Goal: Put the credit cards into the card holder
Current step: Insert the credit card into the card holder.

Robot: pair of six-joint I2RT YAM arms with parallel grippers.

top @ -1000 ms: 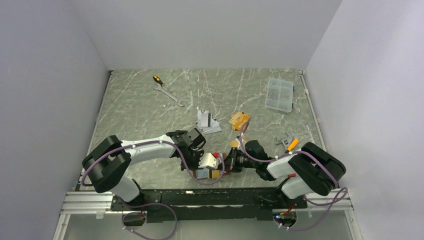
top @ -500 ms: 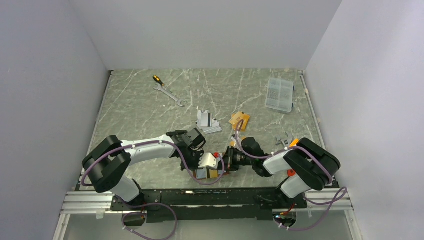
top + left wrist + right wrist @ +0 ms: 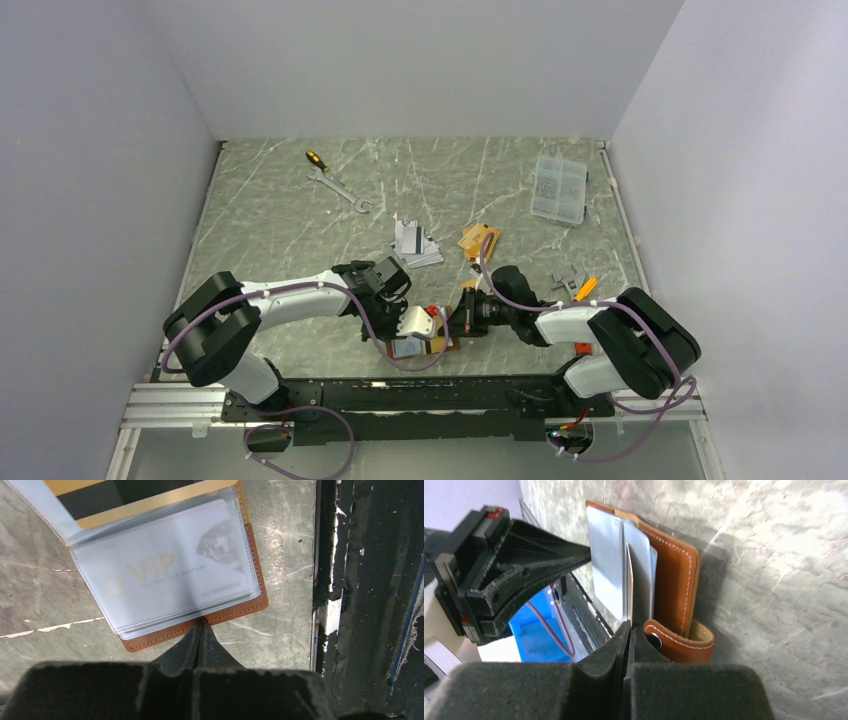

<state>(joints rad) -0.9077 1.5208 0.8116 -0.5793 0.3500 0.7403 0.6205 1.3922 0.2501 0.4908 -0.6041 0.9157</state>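
Credit card stands edge-on, pinched in the clenched fingers of the right gripper, with its far end down among the clear sleeves of the card holder. The left gripper is also clenched, its tip against the leather rim at the holder's near edge. We cannot tell whether it nips the leather or only presses it.

The holder lies open on the table at the near edge, between the two grippers, with its snap strap just beside the right fingers.

We judge the step in hand to be seating this card in a pocket. To do it well, we keep the card parallel to the sleeve faces and push straight along its length. The left tip braces the rim so the holder does not slide away. The risk is the card slipping between two sleeves instead of into one, and the frames do not show us which.

Through the top sleeve we read "VIP" in gold letters on a silver card. The finer lines beneath are too blurred to read. A gold card with a dark stripe shows beyond it.

More silver-grey cards and gold-orange cards lie farther out, well apart from the holder.
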